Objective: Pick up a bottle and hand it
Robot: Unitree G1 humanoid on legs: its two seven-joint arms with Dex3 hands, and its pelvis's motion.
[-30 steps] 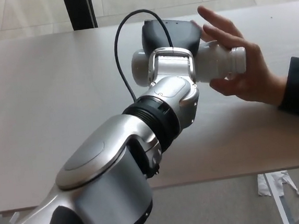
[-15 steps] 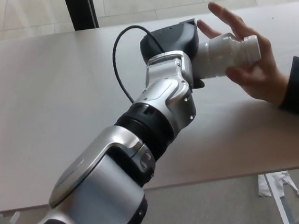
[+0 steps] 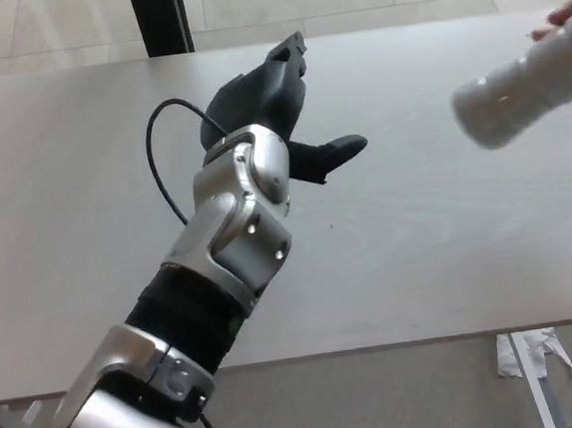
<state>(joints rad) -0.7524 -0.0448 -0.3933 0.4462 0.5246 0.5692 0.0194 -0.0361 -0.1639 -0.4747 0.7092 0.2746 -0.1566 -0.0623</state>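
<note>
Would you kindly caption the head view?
Left hand open above the table; a person's fingers hold the white bottle.

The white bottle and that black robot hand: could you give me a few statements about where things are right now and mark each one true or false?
1. The left hand grips the white bottle. False: the hand is open and holds nothing.
2. The bottle is at the picture's right edge, apart from the robot. True.
3. A person's fingertips show at the bottle's far end. True.
4. The bottle stands upright on the table. False: it is tilted, held by the person.
5. Both robot hands show. False: only the left shows.
</note>
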